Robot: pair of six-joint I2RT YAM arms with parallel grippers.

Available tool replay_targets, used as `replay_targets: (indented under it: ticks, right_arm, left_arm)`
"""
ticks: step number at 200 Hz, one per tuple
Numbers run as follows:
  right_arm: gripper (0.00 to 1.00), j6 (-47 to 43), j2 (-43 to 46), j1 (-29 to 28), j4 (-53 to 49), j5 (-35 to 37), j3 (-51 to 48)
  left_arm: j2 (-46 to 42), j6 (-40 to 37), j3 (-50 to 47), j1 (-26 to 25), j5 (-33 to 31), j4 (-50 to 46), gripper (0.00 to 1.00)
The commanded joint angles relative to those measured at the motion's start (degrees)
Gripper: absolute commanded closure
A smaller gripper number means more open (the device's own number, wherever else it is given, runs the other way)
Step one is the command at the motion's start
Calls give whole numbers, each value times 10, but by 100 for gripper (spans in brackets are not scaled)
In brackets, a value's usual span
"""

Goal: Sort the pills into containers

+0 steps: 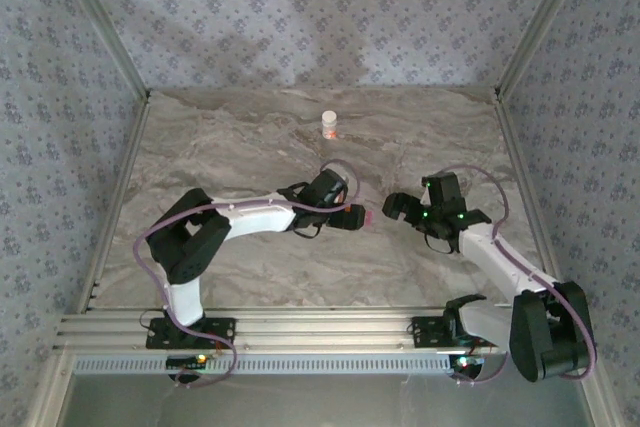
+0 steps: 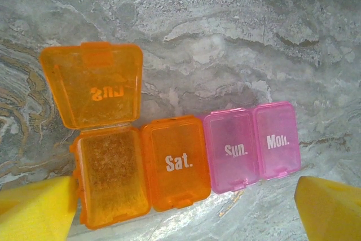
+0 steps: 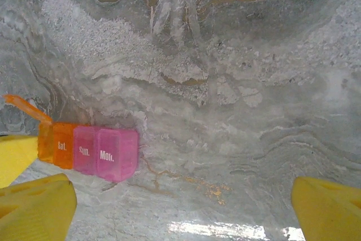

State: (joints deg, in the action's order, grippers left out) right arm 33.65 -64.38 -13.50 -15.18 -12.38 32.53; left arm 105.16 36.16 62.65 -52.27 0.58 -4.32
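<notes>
Yellow pads (image 2: 34,213) of my left gripper (image 1: 352,218) frame the bottom corners of the left wrist view. The jaws are spread wide and nothing is between them. The containers (image 2: 186,162) lie flat on the marble table (image 2: 225,38) just ahead of those pads, toward 12 o'clock. They form one strip whose long axis runs from 9 to 3 o'clock, parallel to the line between the two pads.

The 9 o'clock end compartment is orange, and its lid (image 2: 93,86) is flipped back toward 12. The lids marked Sat., Sun. and Mon. are closed and follow toward 3 o'clock. The open orange end sits just beside the 9 o'clock pad, and the pink end reaches almost to the other pad.

From above, the strip lies between the two arms. My left gripper is right at it on the 9 o'clock side. My right gripper (image 1: 392,209) is near on the 3 o'clock side but apart, also spread wide and empty. In the right wrist view the strip is off at 8 o'clock. The left arm is nearer, I judge.

A white-capped bottle (image 1: 329,125) stands well apart, toward 12 o'clock on the table.
</notes>
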Motion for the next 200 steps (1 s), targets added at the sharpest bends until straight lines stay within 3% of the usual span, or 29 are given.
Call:
replay_targets:
  ticks: [1, 49, 108, 200]
  right_arm:
    - [0, -1, -12, 7, 20, -24, 20]
    - [0, 13, -63, 6, 65, -77, 37]
    - [1, 55, -161, -28, 120, -98, 68]
    - [0, 84, -242, -95, 134, -75, 118]
  left_arm:
    - [-39, 9, -12, -5, -18, 4, 2]
    - [-107, -7, -26, -4, -66, -23, 2]
    - [-178, -16, -37, 14, -189, -109, 2]
    - [-301, 18, -153, 102, -227, -116, 2]
